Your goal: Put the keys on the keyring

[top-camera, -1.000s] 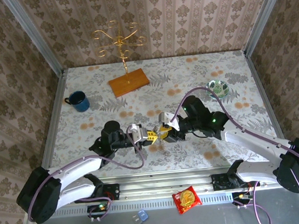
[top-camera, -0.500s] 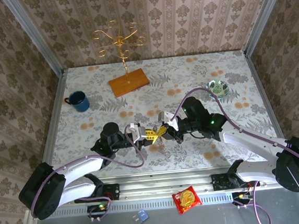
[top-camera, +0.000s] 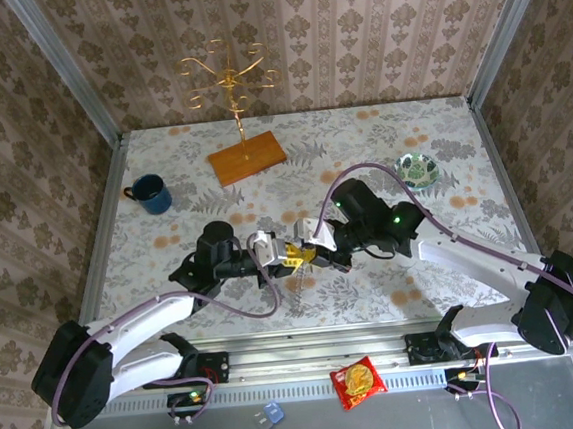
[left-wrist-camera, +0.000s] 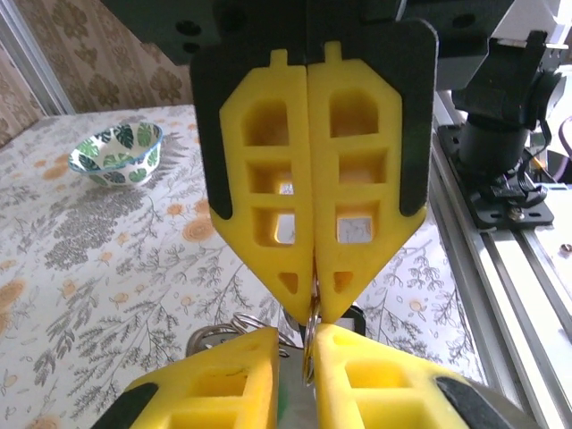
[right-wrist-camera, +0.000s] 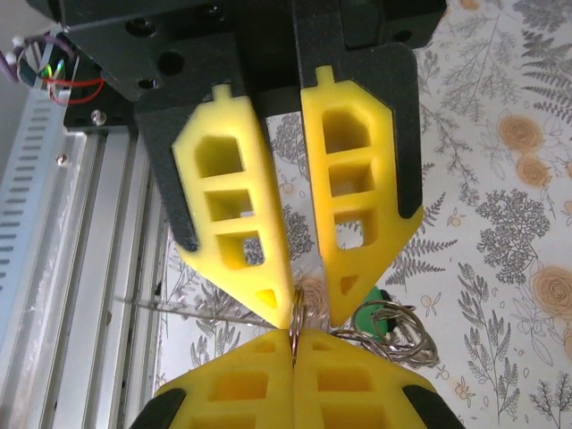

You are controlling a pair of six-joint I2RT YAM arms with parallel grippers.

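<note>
Staged lab robot cell: wallpaper-print panels [top-camera: 351, 38] in aluminium posts [top-camera: 65, 68] box a floral-print counter [top-camera: 441, 141], extrusion rail [top-camera: 319, 357] along near edge.

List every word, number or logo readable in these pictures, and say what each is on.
No text can be read anywhere.
Red snack packet: it carries printing, but too small and blurred to read.
Blue mug and patterned bowl: no lettering visible.
</note>
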